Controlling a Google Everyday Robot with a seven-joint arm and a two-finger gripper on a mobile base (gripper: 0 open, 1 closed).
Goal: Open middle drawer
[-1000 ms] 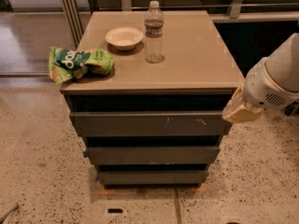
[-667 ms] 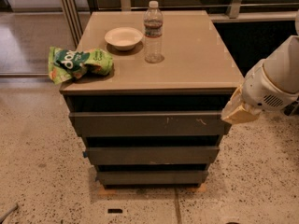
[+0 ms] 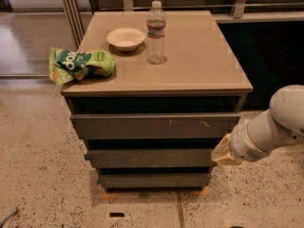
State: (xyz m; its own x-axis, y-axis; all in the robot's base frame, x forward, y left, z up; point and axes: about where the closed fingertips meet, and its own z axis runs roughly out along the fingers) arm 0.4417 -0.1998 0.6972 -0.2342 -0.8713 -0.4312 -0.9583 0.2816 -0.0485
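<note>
The step in hand looks like the approach. The gripper [image 3: 222, 154] hangs low at the right end of the middle drawer [image 3: 149, 158], just beside or touching its front. It is shut; whether it grips anything cannot be told. The drawer sits between the scratched top drawer [image 3: 154, 126] and the small bottom drawer [image 3: 154, 180] and seems not yet pulled out. The next move likely calls for catching its upper edge, then a straight outward pull.
</note>
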